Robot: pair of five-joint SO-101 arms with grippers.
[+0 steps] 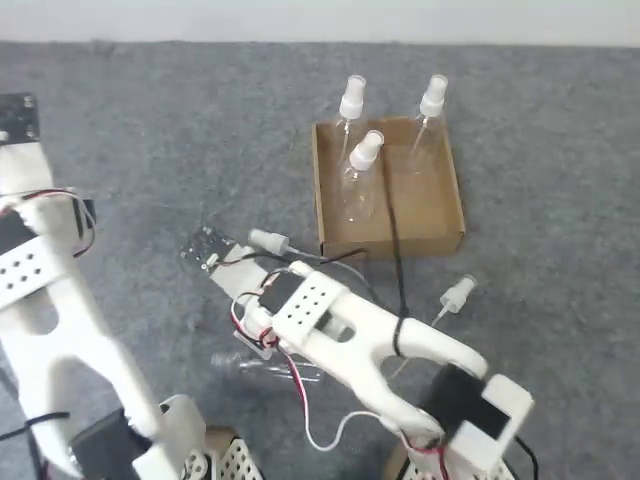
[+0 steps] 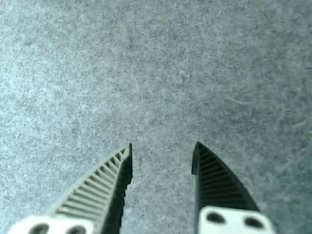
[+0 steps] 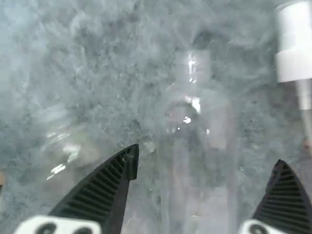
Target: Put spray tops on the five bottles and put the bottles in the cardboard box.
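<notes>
The grey table is holding everything. The right arm is leaning over the middle, and the left arm is standing at the side. The box is sitting past them, with three bottles wearing tops inside it. The right gripper is hanging with fingers wide over a clear bottle lying on the table. The left gripper is hanging over bare table, fingers a bit apart. One loose top is lying near the box, and another top is lying just beside the right arm.
</notes>
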